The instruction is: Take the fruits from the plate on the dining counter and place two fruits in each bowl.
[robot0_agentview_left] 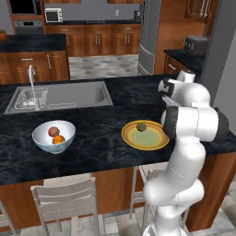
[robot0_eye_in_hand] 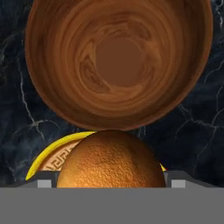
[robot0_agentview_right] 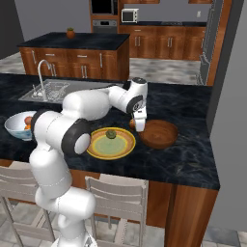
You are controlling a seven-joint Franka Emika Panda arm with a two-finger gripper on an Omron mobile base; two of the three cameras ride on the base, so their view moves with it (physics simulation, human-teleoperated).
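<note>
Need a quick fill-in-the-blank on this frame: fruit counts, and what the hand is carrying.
1. The white bowl holds ____ fruits.
2. The one fruit left on the yellow plate is dark ____.
3. The wooden bowl holds ____ fruits.
4. The gripper is shut on an orange-brown ____.

Missing words: two; green; no; fruit

On the black veined dining counter [robot0_agentview_left: 101,138], the white bowl [robot0_agentview_left: 54,136] holds a reddish-tan fruit [robot0_agentview_left: 53,131] and an orange fruit [robot0_agentview_left: 58,139]. A dark green fruit [robot0_agentview_right: 111,134] sits on the yellow-rimmed plate [robot0_agentview_right: 110,143]. The brown wooden bowl [robot0_eye_in_hand: 119,61] stands just beside the plate, and a yellow-orange fruit [robot0_eye_in_hand: 111,159] hangs near its rim.
</note>
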